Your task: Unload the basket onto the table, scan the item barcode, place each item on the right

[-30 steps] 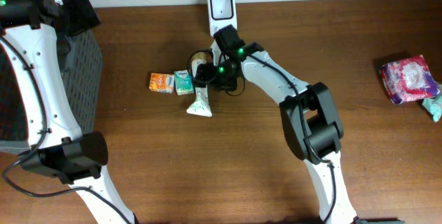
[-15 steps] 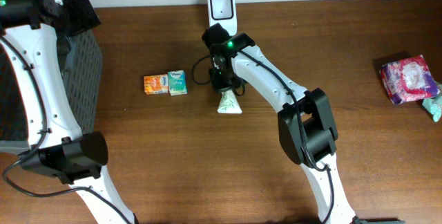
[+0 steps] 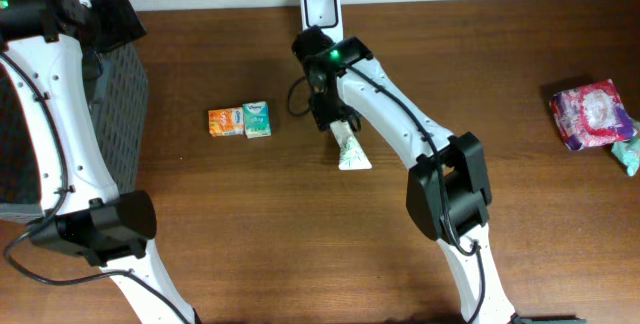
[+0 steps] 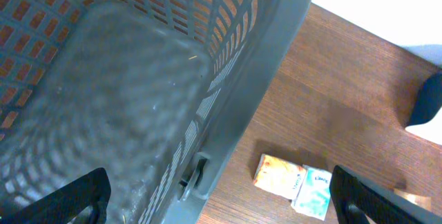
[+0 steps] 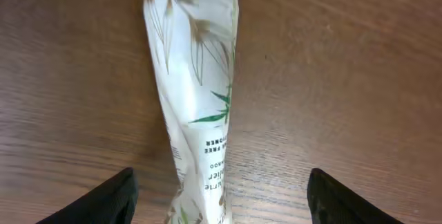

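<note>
We log the white, leaf-printed plastic tube with a tan cap (image 5: 197, 92) lying flat on the brown wooden table (image 5: 345, 58), near the white upright scanner (image 3: 320, 9). The right gripper (image 5: 221, 198) stands wide apart, one finger on either side of the tube, neither touching it. The left gripper (image 4: 221, 196) gapes fully over the grey mesh basket (image 4: 103, 79).

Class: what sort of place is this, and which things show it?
Probably a mock shop checkout: a scanner at the back of the table, small boxes and a tube, a plastic basket at left.
</note>
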You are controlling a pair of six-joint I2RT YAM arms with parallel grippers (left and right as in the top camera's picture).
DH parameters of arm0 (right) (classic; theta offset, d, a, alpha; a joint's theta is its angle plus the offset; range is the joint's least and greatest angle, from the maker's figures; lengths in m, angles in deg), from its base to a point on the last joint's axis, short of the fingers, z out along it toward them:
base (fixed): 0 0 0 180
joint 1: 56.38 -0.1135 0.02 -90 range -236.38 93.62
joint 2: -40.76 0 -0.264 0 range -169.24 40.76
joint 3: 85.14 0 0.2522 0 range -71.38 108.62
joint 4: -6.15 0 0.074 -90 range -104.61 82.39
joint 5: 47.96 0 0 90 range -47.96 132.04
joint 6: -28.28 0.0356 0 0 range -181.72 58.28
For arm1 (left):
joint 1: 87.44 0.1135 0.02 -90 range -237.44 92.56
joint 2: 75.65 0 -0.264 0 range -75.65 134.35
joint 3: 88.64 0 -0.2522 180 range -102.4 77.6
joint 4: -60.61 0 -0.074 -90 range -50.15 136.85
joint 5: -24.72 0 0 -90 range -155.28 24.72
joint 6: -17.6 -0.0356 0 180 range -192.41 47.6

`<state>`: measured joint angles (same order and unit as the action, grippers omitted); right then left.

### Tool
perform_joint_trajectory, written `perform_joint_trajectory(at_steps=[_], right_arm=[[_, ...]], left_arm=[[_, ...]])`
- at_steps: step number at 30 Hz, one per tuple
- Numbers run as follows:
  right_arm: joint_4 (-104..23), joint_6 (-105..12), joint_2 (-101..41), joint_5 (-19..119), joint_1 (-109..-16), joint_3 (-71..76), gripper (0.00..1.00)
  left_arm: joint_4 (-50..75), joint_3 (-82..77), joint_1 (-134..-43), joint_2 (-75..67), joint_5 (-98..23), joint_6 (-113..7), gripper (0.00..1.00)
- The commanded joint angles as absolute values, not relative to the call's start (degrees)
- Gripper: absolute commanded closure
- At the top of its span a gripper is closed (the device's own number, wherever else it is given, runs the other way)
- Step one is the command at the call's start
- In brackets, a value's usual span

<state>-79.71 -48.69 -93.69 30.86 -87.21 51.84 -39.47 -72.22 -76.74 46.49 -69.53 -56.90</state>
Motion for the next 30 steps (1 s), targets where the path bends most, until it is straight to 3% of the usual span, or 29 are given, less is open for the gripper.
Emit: perform_joint_trajectory(at_steps=[1,5,7,11,12,13,14,15,19,25,30], right_arm=[[-80.4,-49.0,-91.8,30.1,-86.7,53.7,0.29],[-80.2,-58.8,-91.8,59.8,-76.7,53.6,0.26],[-80.0,-63.5,-91.8,72.2,-70.2,51.2,0.16],[-73.3,-64.9,-91.8,81.8,-68.1,42.0,0.22],[-71.9,-64.9,-91.9,82.6,-68.1,40.3,0.29],[-70.0,-64.2,-91.9,82.7,-68.2,38.4,0.47],[-67.4,-63.1,-92.1,82.8,-68.4,35.7,0.85],[-66.9,-63.1,-92.1,82.8,-69.0,35.0,0.96],[-65.6,-62.7,-92.0,78.6,-73.2,35.2,0.96],[-65.6,-49.2,-92.1,38.1,-81.3,34.9,0.96],[-65.2,-50.5,-94.2,31.9,-80.7,34.9,0.96]], left_arm=[[-39.4,-72.4,-76.4,46.1,-69.1,-56.6,0.01],[-39.4,-72.4,-76.4,46.1,-69.1,-56.6,0.01],[-39.4,-72.4,-76.4,46.1,-69.1,-56.6,0.01],[-39.4,-72.4,-76.4,46.2,-69.1,-56.6,0.01],[-39.4,-72.4,-76.4,46.1,-69.1,-56.6,0.01],[-39.4,-72.4,-76.4,46.1,-69.1,-56.6,0.01],[-39.4,-72.4,-76.4,46.1,-69.1,-56.6,0.01],[-39.4,-72.4,-76.4,46.1,-69.1,-56.6,0.01],[-39.4,-72.4,-76.4,46.1,-69.1,-56.6,0.01],[-39.4,-72.4,-76.4,46.1,-69.1,-56.6,0.01],[-39.4,-72.4,-76.4,46.1,-69.1,-56.6,0.01]])
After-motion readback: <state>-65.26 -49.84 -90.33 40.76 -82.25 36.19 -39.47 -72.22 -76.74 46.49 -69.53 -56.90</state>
